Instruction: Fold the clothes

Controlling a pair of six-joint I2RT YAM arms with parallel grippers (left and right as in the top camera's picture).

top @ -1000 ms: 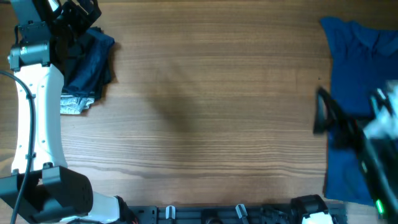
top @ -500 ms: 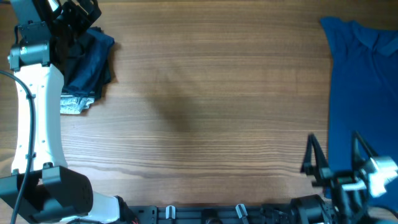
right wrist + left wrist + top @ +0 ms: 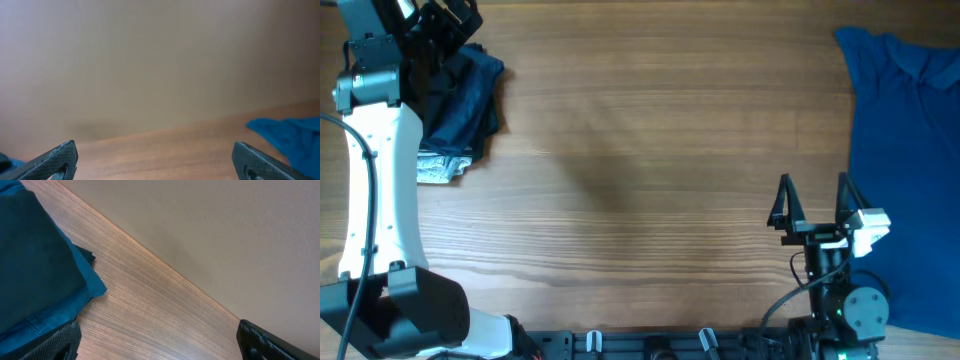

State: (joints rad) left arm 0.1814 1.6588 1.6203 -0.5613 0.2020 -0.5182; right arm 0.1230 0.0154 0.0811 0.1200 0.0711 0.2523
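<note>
Light brown wood-grain table (image 3: 650,150), with the grain running the long way. A bright blue shirt (image 3: 905,150) is spread pretty flat on it, a bit rumpled along one end, and it runs off the edge of the overhead view. Well apart from the blue shirt, clear across the tabletop, sits a stack of dark clothes (image 3: 470,100), navy to black and folded in flat layers. A pale whitish bit of fabric (image 3: 442,167) pokes out from under that stack, at the corner farthest from the blue shirt.
</note>
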